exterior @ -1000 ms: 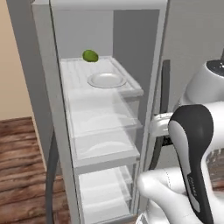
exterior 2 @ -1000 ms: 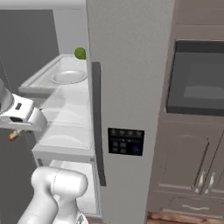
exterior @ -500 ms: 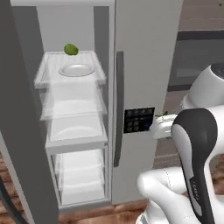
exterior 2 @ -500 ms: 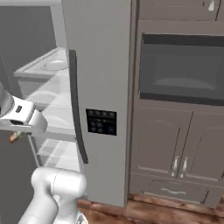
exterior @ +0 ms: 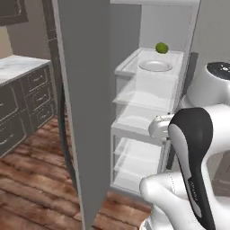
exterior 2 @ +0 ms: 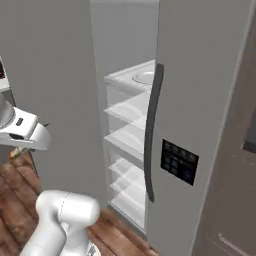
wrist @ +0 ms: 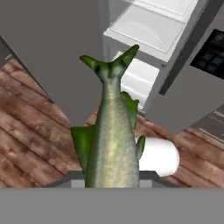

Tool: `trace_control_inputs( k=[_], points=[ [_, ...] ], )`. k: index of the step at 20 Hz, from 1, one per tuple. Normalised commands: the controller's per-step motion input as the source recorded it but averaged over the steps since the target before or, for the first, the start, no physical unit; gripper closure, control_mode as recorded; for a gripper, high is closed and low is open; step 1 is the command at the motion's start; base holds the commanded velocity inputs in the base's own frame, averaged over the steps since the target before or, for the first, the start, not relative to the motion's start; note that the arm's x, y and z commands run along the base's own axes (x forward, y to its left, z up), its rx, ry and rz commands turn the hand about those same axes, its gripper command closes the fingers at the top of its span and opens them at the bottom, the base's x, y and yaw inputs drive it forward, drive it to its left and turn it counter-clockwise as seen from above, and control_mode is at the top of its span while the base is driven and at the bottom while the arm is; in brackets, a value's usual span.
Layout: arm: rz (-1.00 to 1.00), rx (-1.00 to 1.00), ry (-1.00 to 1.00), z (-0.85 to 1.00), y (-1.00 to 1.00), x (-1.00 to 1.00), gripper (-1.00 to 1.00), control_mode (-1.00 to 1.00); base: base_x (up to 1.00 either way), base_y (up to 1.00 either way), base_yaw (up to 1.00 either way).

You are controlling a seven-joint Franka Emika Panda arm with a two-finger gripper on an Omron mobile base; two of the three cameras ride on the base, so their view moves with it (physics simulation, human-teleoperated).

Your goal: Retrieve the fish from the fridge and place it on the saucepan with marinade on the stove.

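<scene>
fish (wrist: 112, 135) in pincer (wrist: 111, 175), fridge (exterior: 148, 112) open

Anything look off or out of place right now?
Only the fridge: its left door stands wide open, shelves exposed. A round green fruit and a white plate sit on its top shelf. The fish rises tail-up from the tool, nothing spilled.
</scene>
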Motion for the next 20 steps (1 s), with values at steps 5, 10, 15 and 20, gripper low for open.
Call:
trace_control_inputs(
  k=[5, 10, 15, 20],
  points=[
    [0.0, 0.0, 0.0, 0.0, 0.0, 0.0, 1.0, 1.0, 0.08, 0.0, 0.97],
    [0.0, 0.0, 0.0, 0.0, 0.0, 0.0, 1.0, 1.0, -0.22, 0.65, 0.81],
    [0.0, 0.0, 0.0, 0.0, 0.0, 0.0, 1.0, 1.0, 0.02, 0.71, 0.75],
    [0.0, 0.0, 0.0, 0.0, 0.0, 0.0, 1.0, 1.0, 0.49, 0.16, 0.23]
  ],
)
